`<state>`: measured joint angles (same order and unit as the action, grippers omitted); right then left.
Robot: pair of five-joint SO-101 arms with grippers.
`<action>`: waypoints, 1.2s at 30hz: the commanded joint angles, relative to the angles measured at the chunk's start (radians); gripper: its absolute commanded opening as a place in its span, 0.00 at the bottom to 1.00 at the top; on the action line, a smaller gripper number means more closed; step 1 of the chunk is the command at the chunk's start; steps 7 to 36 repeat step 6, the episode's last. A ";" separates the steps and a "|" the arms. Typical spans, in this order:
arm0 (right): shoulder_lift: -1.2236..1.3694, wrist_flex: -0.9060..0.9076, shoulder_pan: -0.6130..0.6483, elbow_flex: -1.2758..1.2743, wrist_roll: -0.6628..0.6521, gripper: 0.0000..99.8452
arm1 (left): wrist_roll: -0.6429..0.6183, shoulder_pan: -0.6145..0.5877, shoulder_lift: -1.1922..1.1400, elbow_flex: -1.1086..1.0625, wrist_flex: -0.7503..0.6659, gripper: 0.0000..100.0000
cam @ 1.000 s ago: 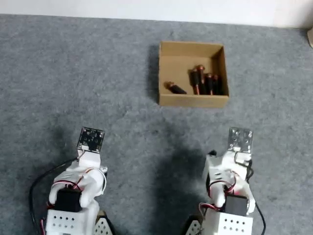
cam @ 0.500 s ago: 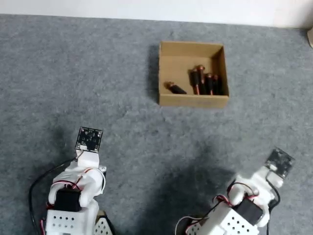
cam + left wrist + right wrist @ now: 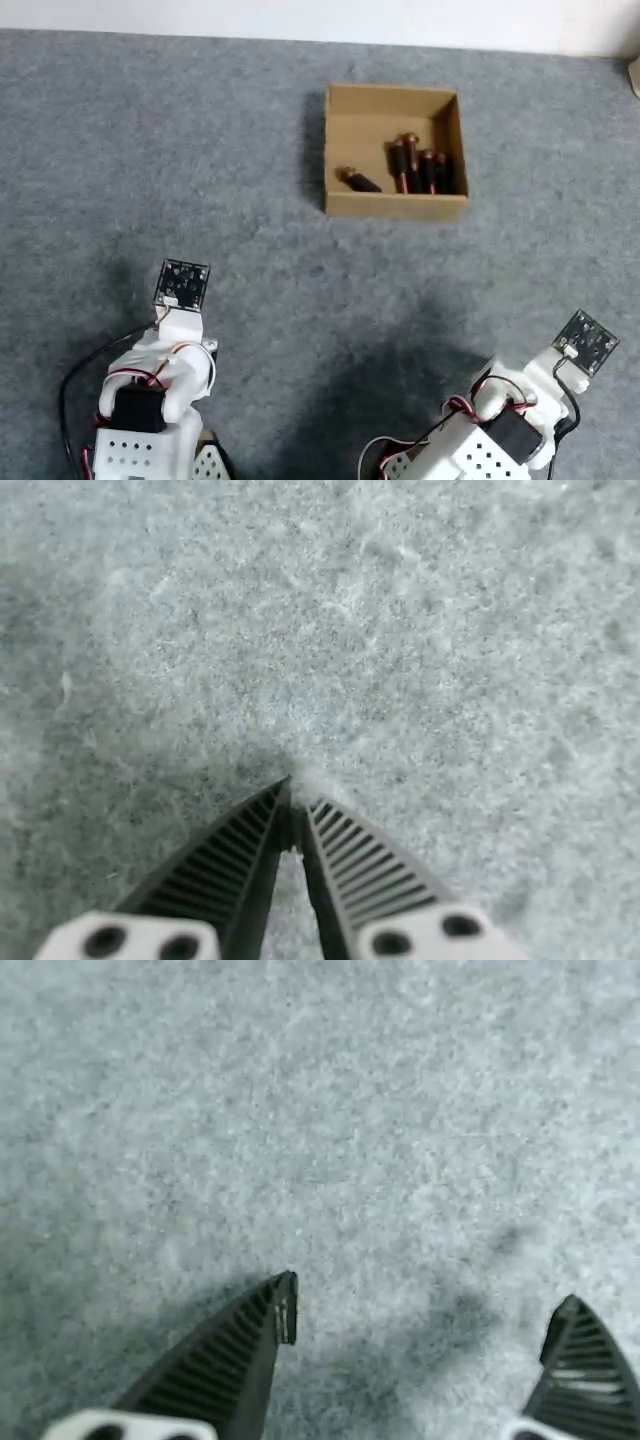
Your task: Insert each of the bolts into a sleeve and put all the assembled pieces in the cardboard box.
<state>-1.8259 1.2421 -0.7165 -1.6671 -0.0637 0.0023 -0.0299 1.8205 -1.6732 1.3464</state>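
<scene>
The cardboard box (image 3: 395, 207) sits on the far half of the grey table surface (image 3: 150, 150), well apart from both arms and ahead of them, roughly between their two lines. Inside it lie the assembled pieces: a cluster (image 3: 415, 165) against the box's right wall, long axes running near-to-far, and a single piece (image 3: 357, 181) nearer the left wall, lying slantwise. The left arm (image 3: 160, 380) is drawn back at the near edge and points straight ahead; its left gripper (image 3: 292, 802) is clenched tip to tip on nothing, just above bare surface. The right arm (image 3: 510, 430) is also at the near edge but angled outward, away from the box; its right gripper (image 3: 428, 1305) is spread wide and empty. The table around the arms carries no loose bolt or sleeve (the exact count in the cluster cannot be resolved). Judgement: the task appears complete, and no approach direction applies.
</scene>
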 commanded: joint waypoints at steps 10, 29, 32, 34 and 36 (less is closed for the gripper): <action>-0.008 0.004 -0.010 -0.117 0.002 0.36 | 0.002 -0.002 -0.002 -0.024 0.002 0.01; -0.008 0.004 -0.010 -0.117 0.002 0.36 | 0.002 -0.002 -0.002 -0.024 0.002 0.01; -0.008 0.004 -0.010 -0.117 0.002 0.36 | 0.002 -0.002 -0.002 -0.024 0.002 0.01; -0.008 0.004 -0.010 -0.117 0.002 0.36 | 0.002 -0.002 -0.002 -0.024 0.002 0.01; -0.008 0.004 -0.010 -0.117 0.002 0.36 | 0.002 -0.002 -0.002 -0.024 0.002 0.01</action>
